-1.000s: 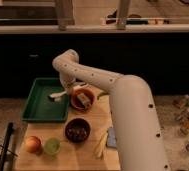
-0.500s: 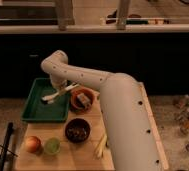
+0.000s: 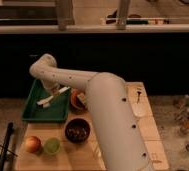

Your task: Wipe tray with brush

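Observation:
A green tray point(image 3: 34, 111) sits at the back left of the wooden table. My gripper point(image 3: 54, 92) is over the middle of the tray, at the end of the white arm point(image 3: 108, 105) that reaches in from the lower right. It is shut on a white brush point(image 3: 52, 97). The brush lies slanted across the tray floor, its lower end point(image 3: 42, 103) toward the left. The gripper's fingers are mostly hidden behind the wrist.
A reddish bowl point(image 3: 76, 99) stands just right of the tray, partly hidden by the arm. A dark bowl point(image 3: 78, 130) with dark contents sits in front. An apple point(image 3: 32, 144) and a small green cup point(image 3: 51, 146) lie at the front left. A dark utensil point(image 3: 138, 98) lies at the right.
The arm has swung left, carrying the brush from the tray's right edge near the reddish bowl to the tray's middle.

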Controlling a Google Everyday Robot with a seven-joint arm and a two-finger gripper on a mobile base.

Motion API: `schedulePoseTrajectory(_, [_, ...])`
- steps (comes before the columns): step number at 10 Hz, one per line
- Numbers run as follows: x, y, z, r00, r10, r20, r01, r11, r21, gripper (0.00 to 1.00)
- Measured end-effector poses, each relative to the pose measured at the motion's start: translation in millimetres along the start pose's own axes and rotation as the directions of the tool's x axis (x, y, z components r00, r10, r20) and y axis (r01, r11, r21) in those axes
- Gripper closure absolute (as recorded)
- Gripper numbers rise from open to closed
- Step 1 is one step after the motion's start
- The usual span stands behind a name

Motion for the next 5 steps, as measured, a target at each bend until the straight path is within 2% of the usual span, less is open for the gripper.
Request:
schedulePoseTrajectory(4, [-14.3,3.6,25.8,1.0,-0.01,0.005,0.011,0.998,-0.055,0.99])
schedulePoseTrajectory(5, [-9.9,5.2,31.1,1.0,0.002,0.005,-0.002,0.998,-0.069,0.99])
